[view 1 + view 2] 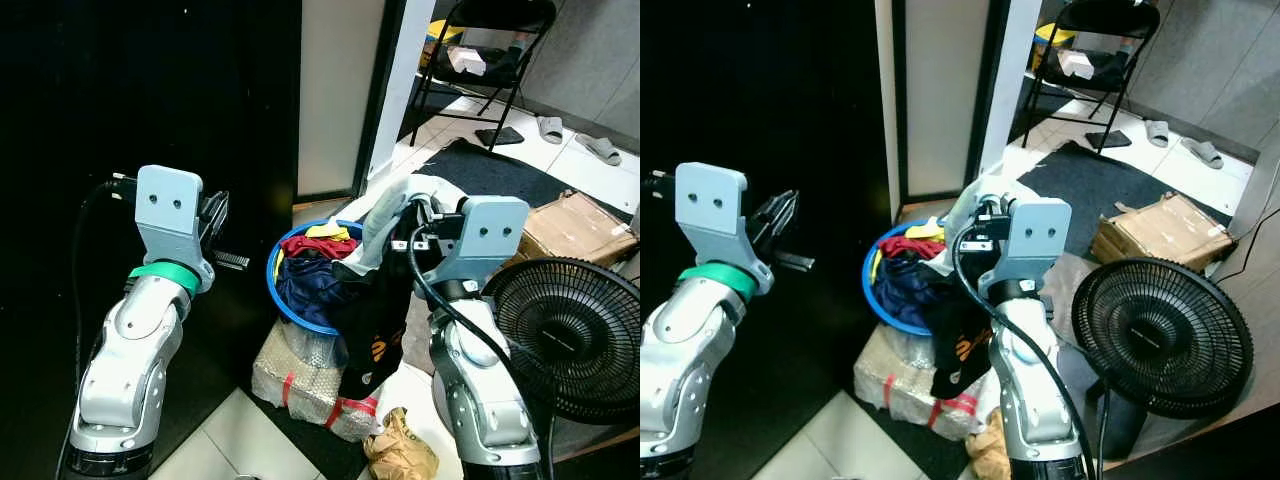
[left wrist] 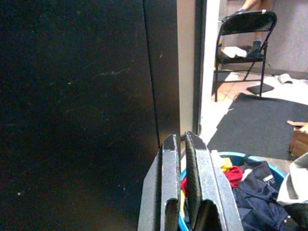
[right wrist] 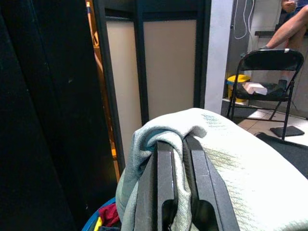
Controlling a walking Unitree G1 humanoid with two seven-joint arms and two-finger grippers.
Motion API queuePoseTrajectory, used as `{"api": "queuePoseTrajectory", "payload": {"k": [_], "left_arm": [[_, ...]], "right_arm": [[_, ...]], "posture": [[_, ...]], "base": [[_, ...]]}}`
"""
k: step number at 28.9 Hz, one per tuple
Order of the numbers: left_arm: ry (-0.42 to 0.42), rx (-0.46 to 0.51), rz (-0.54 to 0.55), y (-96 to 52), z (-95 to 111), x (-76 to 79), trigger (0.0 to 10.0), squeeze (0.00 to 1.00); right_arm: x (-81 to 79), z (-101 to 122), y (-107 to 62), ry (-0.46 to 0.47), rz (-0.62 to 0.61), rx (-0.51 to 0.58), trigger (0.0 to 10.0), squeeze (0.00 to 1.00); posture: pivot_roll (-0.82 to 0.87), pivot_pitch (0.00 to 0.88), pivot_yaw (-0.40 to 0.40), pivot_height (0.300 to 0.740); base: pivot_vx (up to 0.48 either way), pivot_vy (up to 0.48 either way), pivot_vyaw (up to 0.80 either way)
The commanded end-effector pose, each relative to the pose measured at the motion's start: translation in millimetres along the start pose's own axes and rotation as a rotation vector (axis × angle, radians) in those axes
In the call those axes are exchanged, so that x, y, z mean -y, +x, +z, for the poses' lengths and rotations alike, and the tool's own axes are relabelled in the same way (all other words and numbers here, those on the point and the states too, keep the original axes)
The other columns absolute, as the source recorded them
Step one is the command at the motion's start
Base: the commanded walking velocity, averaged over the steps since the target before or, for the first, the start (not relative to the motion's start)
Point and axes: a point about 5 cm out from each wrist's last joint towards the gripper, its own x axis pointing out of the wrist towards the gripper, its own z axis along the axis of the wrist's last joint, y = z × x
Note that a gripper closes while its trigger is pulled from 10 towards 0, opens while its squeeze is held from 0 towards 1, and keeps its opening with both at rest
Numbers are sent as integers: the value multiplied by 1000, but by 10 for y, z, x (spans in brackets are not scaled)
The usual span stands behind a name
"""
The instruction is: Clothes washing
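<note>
A blue laundry basket (image 1: 292, 308) full of mixed clothes sits on a bubble-wrapped bundle (image 1: 300, 385) by a black doorframe. My right gripper (image 3: 175, 144) is shut on a pale green-white garment (image 1: 385, 215), which is lifted over the basket's right rim and drapes over the fingers. A black garment with an orange print (image 1: 372, 325) hangs down the basket's front right side. Left of the basket, at about rim height, my left gripper (image 2: 180, 144) is held in front of a dark panel, shut and holding nothing.
A black floor fan (image 1: 565, 335) stands close to my right arm. Behind it lies a cardboard box (image 1: 575, 225) on a dark mat. A folding chair (image 1: 490, 50) and slippers (image 1: 600, 148) are farther back, with a seated person's legs (image 3: 293, 29) beyond. Crumpled brown paper (image 1: 400, 450) lies below.
</note>
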Motion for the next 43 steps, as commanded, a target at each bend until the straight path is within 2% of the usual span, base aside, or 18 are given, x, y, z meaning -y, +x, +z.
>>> {"api": "queuePoseTrajectory", "payload": {"k": [1, 17, 41, 43], "left_arm": [[5, -10, -10, -2, -37, 9, 10000, 0], [6, -7, -4, -4, -40, 4, 10000, 0], [5, -8, 5, -5, -40, -1, 10000, 0], [4, -1, 16, 3, -35, -13, 10000, 0]], "right_arm": [[-4, -31, -12, 15, -6, -9, 10000, 0], [3, -36, -13, 18, -10, -9, 10000, 0], [-1, -28, -13, 29, -12, -6, 10000, 0], [-7, -21, -9, 19, -10, 2, 10000, 0]], "posture": [[63, 37, 29, 740], [63, 38, 29, 740], [63, 43, 29, 740], [63, 40, 29, 740]], "base": [[0, 0, 0], [0, 0, -76], [0, 0, -786], [0, 0, 0]]}}
